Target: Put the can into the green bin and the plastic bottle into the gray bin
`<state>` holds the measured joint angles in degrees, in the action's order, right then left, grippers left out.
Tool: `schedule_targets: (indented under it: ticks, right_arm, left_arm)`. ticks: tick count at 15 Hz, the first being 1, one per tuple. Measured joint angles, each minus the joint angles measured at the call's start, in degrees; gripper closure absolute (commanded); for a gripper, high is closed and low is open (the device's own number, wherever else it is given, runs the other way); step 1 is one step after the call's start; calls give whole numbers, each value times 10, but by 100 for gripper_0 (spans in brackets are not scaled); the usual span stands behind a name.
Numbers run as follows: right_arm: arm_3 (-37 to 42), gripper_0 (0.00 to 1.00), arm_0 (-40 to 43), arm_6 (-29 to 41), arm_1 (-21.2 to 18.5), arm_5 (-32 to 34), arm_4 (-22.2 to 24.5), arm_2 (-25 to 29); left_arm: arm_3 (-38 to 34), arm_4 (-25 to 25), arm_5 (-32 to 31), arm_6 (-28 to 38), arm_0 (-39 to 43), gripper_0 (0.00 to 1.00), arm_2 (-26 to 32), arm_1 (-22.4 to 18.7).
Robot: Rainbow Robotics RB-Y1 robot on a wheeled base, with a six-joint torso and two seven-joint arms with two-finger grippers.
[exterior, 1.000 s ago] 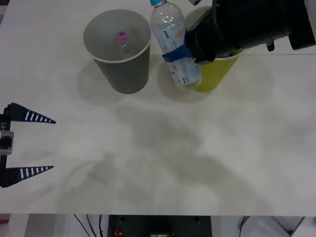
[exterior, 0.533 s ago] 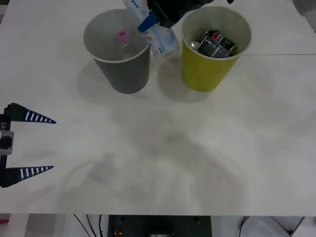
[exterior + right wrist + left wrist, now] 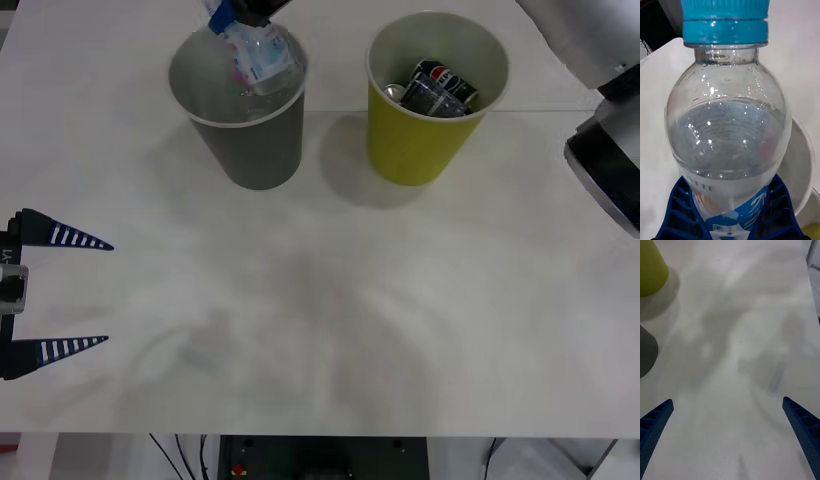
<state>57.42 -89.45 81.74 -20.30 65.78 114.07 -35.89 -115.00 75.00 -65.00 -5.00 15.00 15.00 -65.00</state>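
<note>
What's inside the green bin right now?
The green bin holds dark crushed cans, one with red and white markings, lying against its pale inner wall. They cover the bottom, so anything beneath them can't be seen.

Left gripper: two dark tapered fingers with pale cross-stripes toward the tips, mounted on a black block with a small grey metal fitting at 9 o'clock in the front view; in its own wrist view the fingers read bright blue with a ribbed lattice. Right gripper: same blue ribbed lattice fingers (honeycomb-like cells). Right arm at 3 o'clock in the front view: glossy pale grey shell above a rounded black joint segment.
</note>
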Motion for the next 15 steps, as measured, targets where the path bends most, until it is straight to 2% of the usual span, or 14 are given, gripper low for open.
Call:
schedule_targets:
  ticks: [1, 2, 3, 4, 5, 6, 11, 15]
  right_arm:
    - [-22, 100, -8, -5, 11, -17, -1, -7]
    - [-37, 96, -12, -13, 20, -28, -3, -9]
    - [-47, 81, -15, -21, 26, -36, -5, -9]
    - [-50, 61, -15, -25, 28, -40, -6, -9]
    - [-50, 18, -15, -31, 29, -41, -7, -9]
    - [-50, 0, -15, -40, 29, -41, -9, -9]
    - [-49, 0, -15, -61, 18, -29, -26, -6]
    - [-14, 0, 3, -115, -39, 59, -75, 48]
  left_arm:
    - [0, 0, 0, 0, 0, 0, 0, 0]
    - [0, 0, 0, 0, 0, 0, 0, 0]
    - [0, 0, 0, 0, 0, 0, 0, 0]
    - [0, 0, 0, 0, 0, 0, 0, 0]
    - [0, 0, 0, 0, 0, 0, 0, 0]
    - [0, 0, 0, 0, 0, 0, 0, 0]
    - [0, 0, 0, 0, 0, 0, 0, 0]
    - [0, 0, 0, 0, 0, 0, 0, 0]
